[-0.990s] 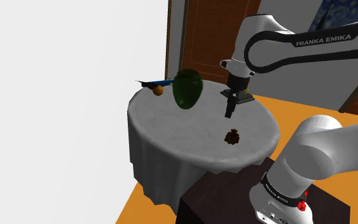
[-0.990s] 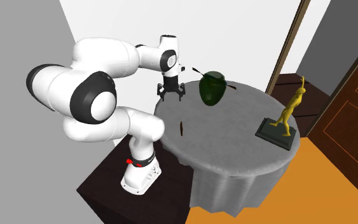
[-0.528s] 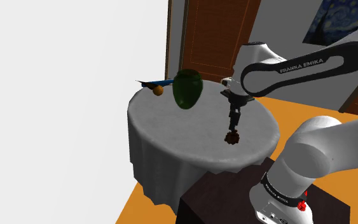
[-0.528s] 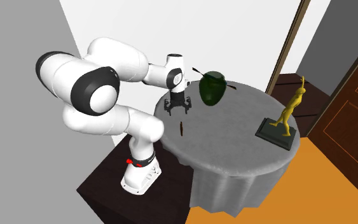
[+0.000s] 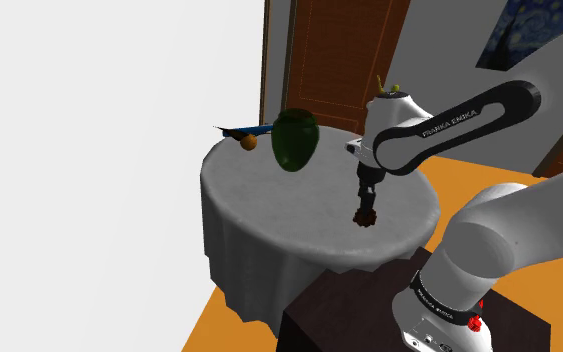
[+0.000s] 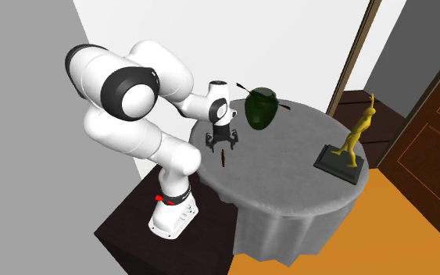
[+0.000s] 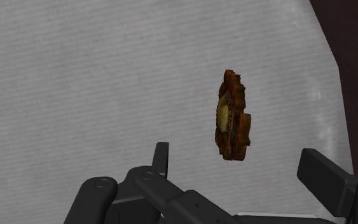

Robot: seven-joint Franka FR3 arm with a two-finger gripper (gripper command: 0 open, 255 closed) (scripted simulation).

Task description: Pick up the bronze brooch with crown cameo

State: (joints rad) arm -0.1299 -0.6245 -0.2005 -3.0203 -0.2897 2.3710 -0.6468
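Wrist view: we see the hand (image 7: 238, 156) spread wide, the bronze brooch (image 7: 233, 118) between its fingers, untouched. It stands on edge on the round table, in from its rim.

Brown brooch (image 7: 233, 118) (pale yellow centre), grey finely striped tablecloth (image 7: 95, 83)

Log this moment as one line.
gripper: open, straddling brooch, no contact | brooch: upright on table | grasp: not yet made
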